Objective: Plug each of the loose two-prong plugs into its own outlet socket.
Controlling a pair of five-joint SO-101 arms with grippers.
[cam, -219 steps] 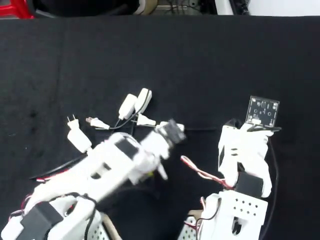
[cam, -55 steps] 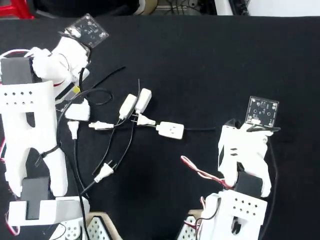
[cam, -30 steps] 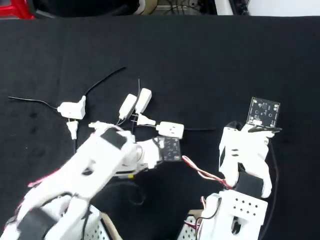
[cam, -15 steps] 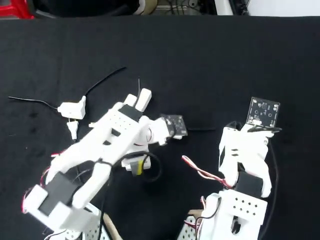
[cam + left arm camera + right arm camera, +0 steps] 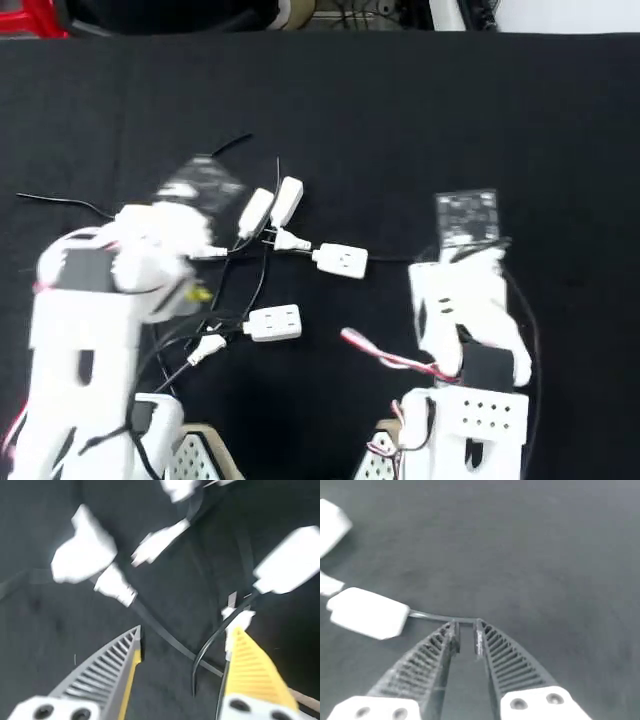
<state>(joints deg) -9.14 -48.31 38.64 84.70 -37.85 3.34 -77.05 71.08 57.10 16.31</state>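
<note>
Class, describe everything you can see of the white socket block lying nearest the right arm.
The socket block is a small white rounded box, plastic-looking, lying flat on the black table. Dark slots mark its top face. A white plug meets one end; a thin black cable leaves the other.

My left gripper (image 5: 185,630) pairs a grey ribbed finger (image 5: 107,667), edged in yellow, with a yellow ribbed one. My right gripper (image 5: 466,627) is grey and ribbed throughout. The table (image 5: 450,110) is plain black. Outlet sockets (image 5: 274,322) and two-prong plugs (image 5: 255,212) are white, their cords (image 5: 165,638) black. My left arm (image 5: 85,310) and right arm (image 5: 460,310) are white, and a red-and-white wire (image 5: 380,355) runs by the right.
</note>
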